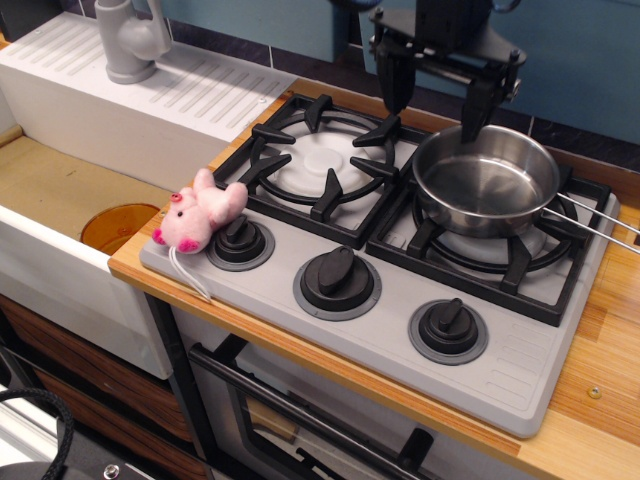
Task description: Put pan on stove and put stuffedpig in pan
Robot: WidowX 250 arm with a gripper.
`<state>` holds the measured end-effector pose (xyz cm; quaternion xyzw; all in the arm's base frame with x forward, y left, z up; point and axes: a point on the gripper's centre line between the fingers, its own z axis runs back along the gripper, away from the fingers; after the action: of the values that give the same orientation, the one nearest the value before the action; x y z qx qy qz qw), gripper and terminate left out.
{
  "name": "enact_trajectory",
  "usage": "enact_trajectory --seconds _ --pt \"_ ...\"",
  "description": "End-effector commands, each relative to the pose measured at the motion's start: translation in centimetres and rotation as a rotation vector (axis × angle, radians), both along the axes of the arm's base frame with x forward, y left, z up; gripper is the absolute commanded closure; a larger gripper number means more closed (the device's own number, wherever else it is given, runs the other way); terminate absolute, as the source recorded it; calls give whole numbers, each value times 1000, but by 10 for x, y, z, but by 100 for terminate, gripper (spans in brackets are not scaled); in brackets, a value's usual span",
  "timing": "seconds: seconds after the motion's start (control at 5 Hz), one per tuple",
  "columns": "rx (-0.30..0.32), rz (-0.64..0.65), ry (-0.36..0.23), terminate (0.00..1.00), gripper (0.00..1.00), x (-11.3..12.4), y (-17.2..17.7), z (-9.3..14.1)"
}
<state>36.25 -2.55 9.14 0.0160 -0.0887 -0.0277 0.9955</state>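
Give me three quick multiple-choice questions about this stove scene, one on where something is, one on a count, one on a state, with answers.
1. Where is the small pink plush pig?
A. in the pan
B. by the left knob
C. in the sink

2. How many black round knobs does the light grey toy cooktop have?
A. two
B. three
C. four

3. The shiny stainless-steel pan is:
A. empty
B. holding the pig
C. upside down

Answers: 1 B, it lies against the left knob. 2 B, three along the front. 3 A, only bare metal shows inside; the black gripper hangs open behind it.
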Motion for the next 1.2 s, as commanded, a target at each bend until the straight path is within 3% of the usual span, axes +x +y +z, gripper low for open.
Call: enact_trajectory --seconds 0.0,0.4,0.8,1.0 --pt "20 -6 -82 0 0 2 1 3" --pt "28 -14 -99 0 0 1 0 -10" --pt "20 -31 -157 0 0 10 -2 -35" --pt "3 -46 -155 0 0 21 2 -46"
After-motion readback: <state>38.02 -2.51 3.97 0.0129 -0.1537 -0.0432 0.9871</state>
